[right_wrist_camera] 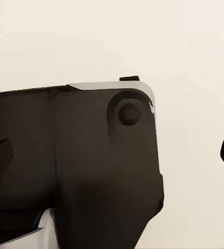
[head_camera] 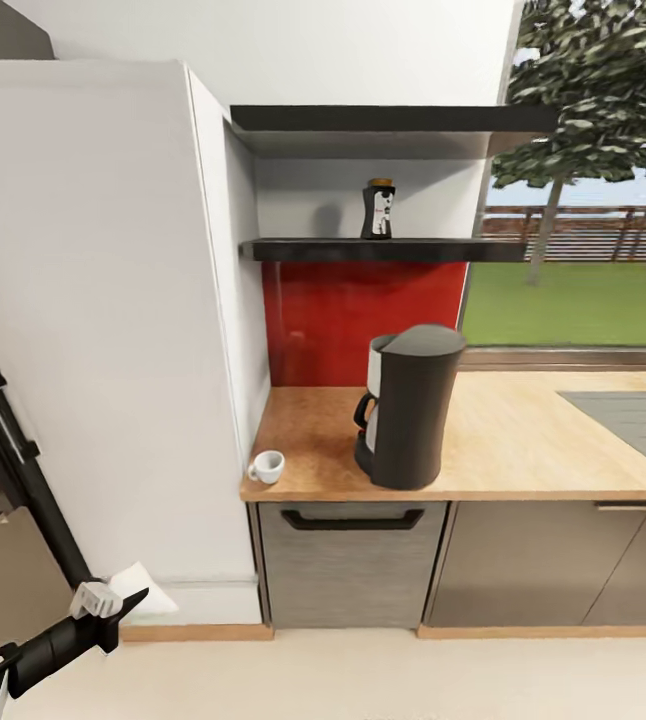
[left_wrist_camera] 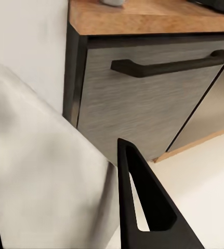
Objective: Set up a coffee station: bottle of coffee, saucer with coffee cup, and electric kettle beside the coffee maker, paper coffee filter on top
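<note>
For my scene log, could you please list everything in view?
coffee maker: one, dark grey, on the countertop.
coffee cup: one, white, at the countertop's front left corner.
bottle of coffee: one, dark, on the black shelf.
backsplash: one, red, below the shelf.
sink: one, grey, at the countertop's right end.
drawer handle: one, black, below the countertop.
paper coffee filter: one, white, in the left jaws.
left arm: one, black, low at left, jaws shut on the filter.

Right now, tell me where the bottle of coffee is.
In the head view, the bottle of coffee stands on the lower black shelf, above the red backsplash and the coffee maker.
</note>
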{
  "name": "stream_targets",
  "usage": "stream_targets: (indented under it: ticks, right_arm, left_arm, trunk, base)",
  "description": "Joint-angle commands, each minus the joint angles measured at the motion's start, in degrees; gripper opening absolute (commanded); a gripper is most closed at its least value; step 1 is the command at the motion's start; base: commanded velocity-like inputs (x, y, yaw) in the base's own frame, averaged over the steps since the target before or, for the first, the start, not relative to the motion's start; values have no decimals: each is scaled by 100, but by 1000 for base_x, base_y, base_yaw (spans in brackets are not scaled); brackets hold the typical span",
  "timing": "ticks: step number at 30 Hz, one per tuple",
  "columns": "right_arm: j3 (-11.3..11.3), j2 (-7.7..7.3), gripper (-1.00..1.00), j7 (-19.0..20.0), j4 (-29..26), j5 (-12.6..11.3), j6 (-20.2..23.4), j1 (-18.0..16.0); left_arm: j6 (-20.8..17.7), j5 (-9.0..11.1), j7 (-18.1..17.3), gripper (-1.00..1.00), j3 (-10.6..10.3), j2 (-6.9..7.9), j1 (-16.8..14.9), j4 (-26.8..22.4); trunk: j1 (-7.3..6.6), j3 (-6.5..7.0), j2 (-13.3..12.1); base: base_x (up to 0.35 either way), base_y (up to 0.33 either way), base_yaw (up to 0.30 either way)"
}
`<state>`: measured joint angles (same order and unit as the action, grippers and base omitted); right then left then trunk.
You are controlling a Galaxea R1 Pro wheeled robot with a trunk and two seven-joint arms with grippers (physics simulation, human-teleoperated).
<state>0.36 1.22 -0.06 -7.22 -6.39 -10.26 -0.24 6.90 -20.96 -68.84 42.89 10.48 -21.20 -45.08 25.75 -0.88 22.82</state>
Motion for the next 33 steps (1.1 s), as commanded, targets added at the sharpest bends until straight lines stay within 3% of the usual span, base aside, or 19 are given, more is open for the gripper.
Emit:
stream_targets:
  ticks: [1,8,33]
  right_arm:
    - [8,1,100,-1,1,-56,-20,-2]
    - [8,1,100,-11,-10,-55,-20,-2]
    - [2,1,100,-3,-18,-64,-20,-2]
  left_arm:
    - [66,-50,-16,-100,25,-2,-7,0]
    - [73,-51,-16,-100,23,-2,-7,0]
    - [79,-57,-17,-100,17,-2,-7,0]
  trunk:
    - [3,-9,10]
    - [3,-9,10]
    - [3,-9,10]
  base:
    - [0,307,-268]
    - [0,181,-147]
    - [0,3,-2]
